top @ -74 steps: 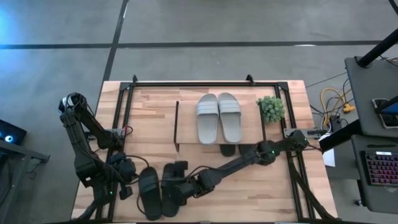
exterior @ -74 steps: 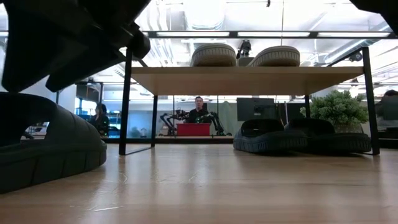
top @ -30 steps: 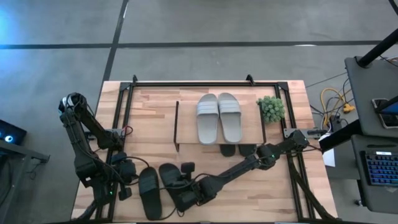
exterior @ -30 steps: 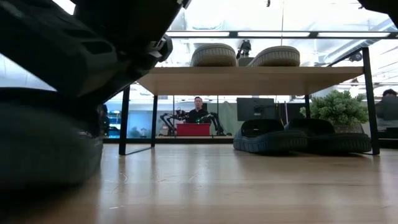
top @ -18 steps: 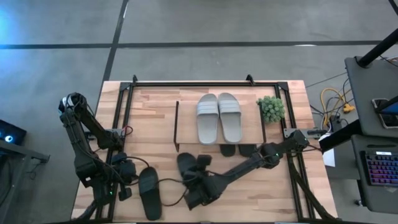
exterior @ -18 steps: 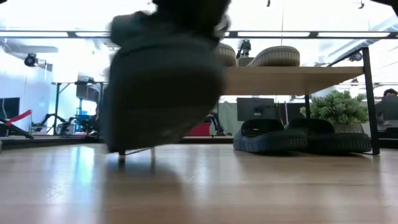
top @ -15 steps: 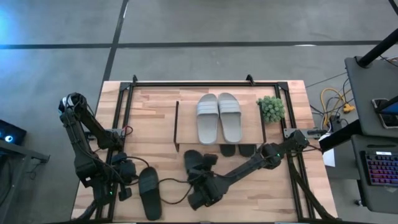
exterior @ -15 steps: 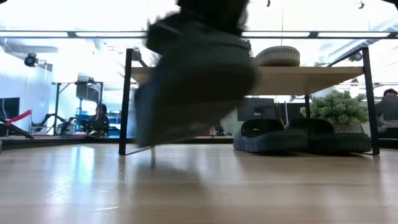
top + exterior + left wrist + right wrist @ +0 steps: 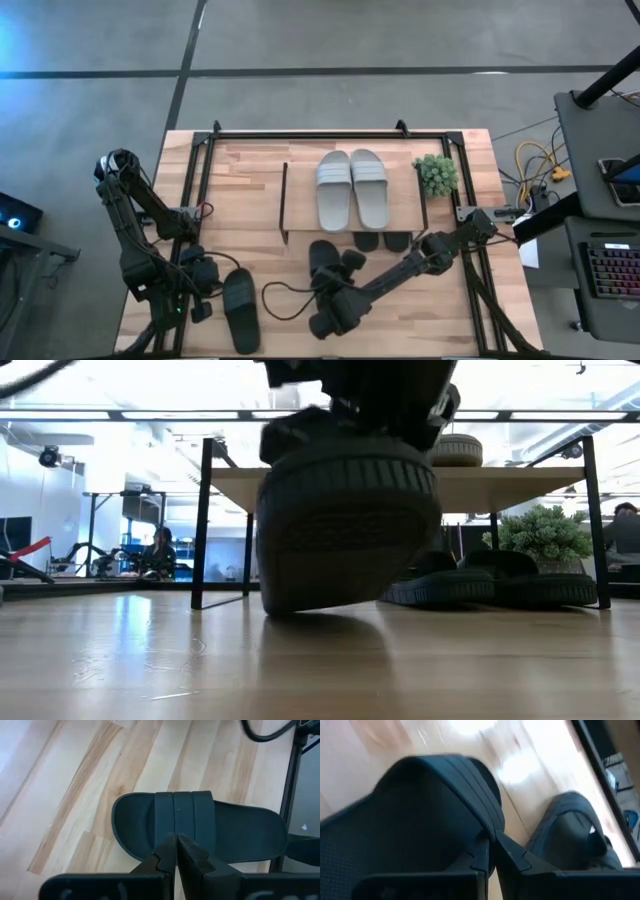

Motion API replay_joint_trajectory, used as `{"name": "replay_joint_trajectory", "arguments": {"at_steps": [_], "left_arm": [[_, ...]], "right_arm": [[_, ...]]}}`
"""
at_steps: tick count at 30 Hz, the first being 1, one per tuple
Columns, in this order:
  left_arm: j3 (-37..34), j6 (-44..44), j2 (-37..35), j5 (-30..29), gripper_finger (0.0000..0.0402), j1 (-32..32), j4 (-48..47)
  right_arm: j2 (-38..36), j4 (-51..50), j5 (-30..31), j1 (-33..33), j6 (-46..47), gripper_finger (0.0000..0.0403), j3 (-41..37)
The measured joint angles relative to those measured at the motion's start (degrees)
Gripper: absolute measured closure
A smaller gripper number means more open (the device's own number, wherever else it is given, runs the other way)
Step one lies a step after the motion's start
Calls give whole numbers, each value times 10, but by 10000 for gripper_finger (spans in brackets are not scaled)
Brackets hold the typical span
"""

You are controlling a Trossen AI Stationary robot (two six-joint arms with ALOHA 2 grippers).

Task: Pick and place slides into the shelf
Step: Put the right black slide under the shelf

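Observation:
The shelf (image 9: 300,190) stands mid-table with a grey-white pair of slides (image 9: 352,190) on its top board (image 9: 500,488). Two black slides (image 9: 480,582) sit on the table under it. My right gripper (image 9: 335,285) is shut on another black slide (image 9: 323,260), just in front of the shelf's near edge. A further black slide (image 9: 240,310) lies flat on its sole at the near left. My left gripper (image 9: 176,845) waits shut beside that slide, pointing at its strap. My right gripper pinches the ribbed strap (image 9: 479,815) of the black slide at its edge, between the two fingers. The slide (image 9: 345,530) hangs tilted below the gripper, its sole turned toward the table's near edge. Whether its lower end (image 9: 300,605) touches the table I cannot tell.
A small potted plant (image 9: 436,174) stands right of the shelf. A black cable (image 9: 285,295) loops over the table between the two arms. Black frame rails (image 9: 200,170) run along the table's sides. People and other robots show in the room behind.
My right gripper has carried its black slide from beside the near-left slide toward the table's right and far edge, up to the front of the shelf. The slide has left the table and tipped, swinging as it went. The other near-left slide stayed put.

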Motion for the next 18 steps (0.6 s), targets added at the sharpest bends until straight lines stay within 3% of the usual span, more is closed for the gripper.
{"name": "replay_joint_trajectory", "arguments": {"at_steps": [9, 18], "left_arm": [[0, 0, 0, 0, 402, 0, 3], [0, 3, 0, 0, 402, 0, 3]], "right_arm": [[-4, -7, -112, -8, 44, 380, -47], [-2, 2, -134, -9, 33, 281, -16]]}}
